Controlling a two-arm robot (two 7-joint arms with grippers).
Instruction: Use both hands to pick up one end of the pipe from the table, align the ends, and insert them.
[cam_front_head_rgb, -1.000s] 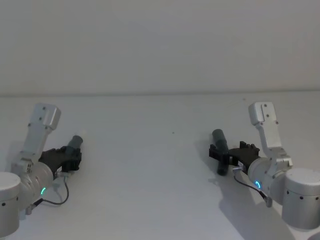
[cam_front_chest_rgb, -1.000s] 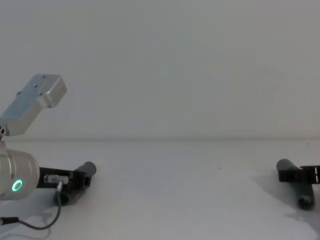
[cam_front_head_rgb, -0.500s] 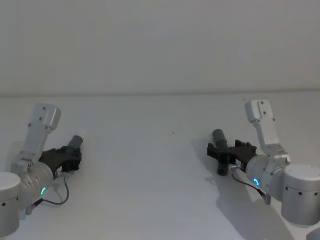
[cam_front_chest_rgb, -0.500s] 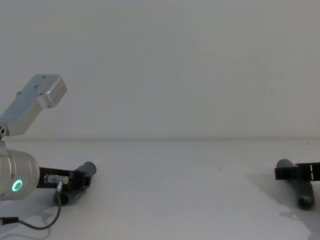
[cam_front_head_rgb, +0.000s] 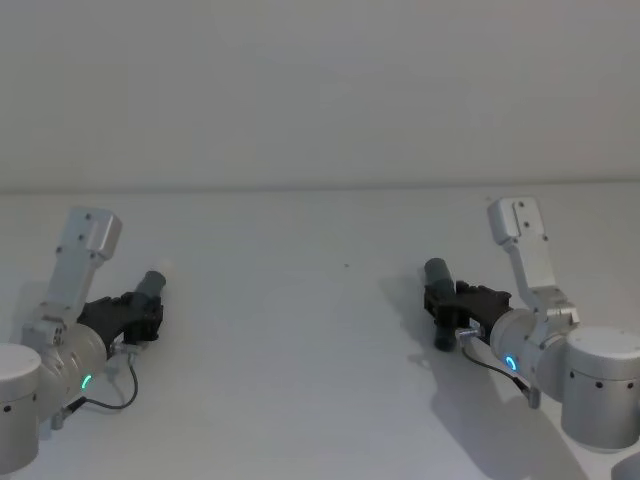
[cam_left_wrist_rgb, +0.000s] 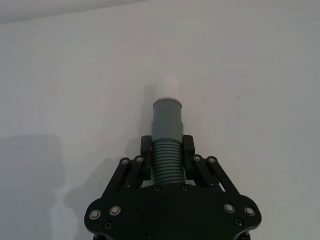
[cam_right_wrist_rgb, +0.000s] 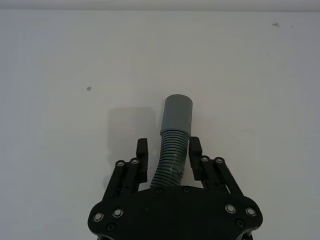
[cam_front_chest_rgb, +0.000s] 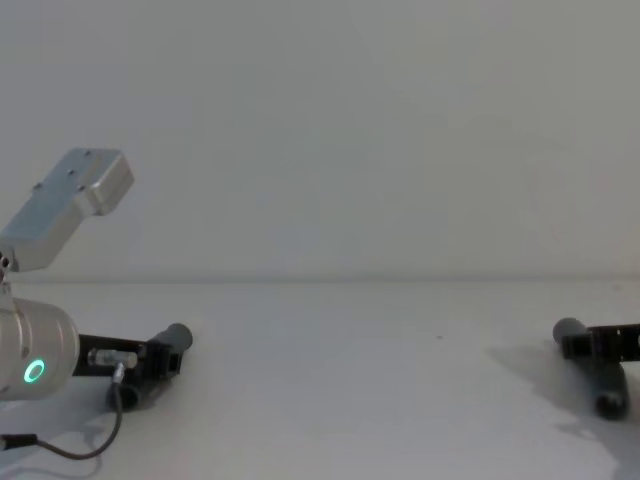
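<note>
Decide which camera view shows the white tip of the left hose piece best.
The left wrist view: the white tip stands out beyond the grey cuff, ahead of the left tool gripping the hose. In the head view it is a faint pale spot; in the chest view I cannot make it out.

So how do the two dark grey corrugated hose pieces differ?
The left hose piece ends in a narrower white tip; the right hose piece ends in a plain grey cuff. The black left gripper is clamped on its piece; the right gripper straddles its piece with a gap on one side. Both are dark grey and corrugated.
</note>
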